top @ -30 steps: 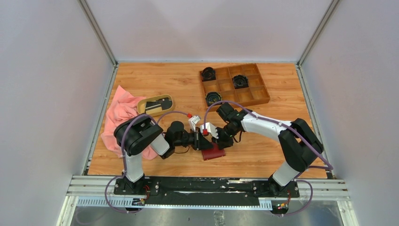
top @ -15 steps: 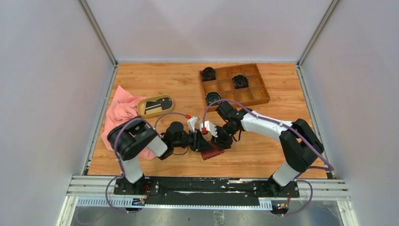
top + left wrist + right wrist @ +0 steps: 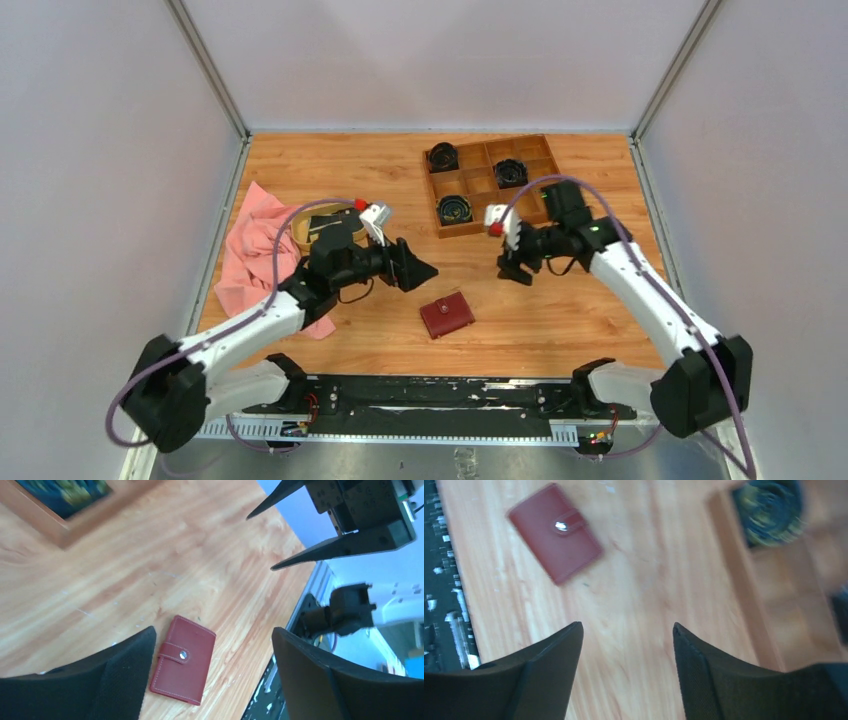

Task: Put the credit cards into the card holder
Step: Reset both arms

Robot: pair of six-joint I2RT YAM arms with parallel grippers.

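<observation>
The card holder (image 3: 446, 315) is a dark red leather wallet lying flat on the table, folded shut with its snap tab fastened. It also shows in the left wrist view, card holder (image 3: 184, 660), and in the right wrist view, card holder (image 3: 555, 532). My left gripper (image 3: 425, 270) hangs open above and left of it, left gripper (image 3: 214, 632) with nothing between its fingers. My right gripper (image 3: 512, 272) hangs open above and to its right, right gripper (image 3: 628, 626) also bare. No credit cards show; my left arm covers most of the tan dish (image 3: 300, 235).
A wooden compartment box (image 3: 540, 205) at the back right holds black round parts (image 3: 453, 208). A pink cloth (image 3: 248, 262) lies at the left edge under my left arm. The black base rail (image 3: 430, 395) runs along the near edge.
Both grippers have opened and lifted away from the card holder, the left going back left, the right going right. The holder now lies free and closed on the table.
</observation>
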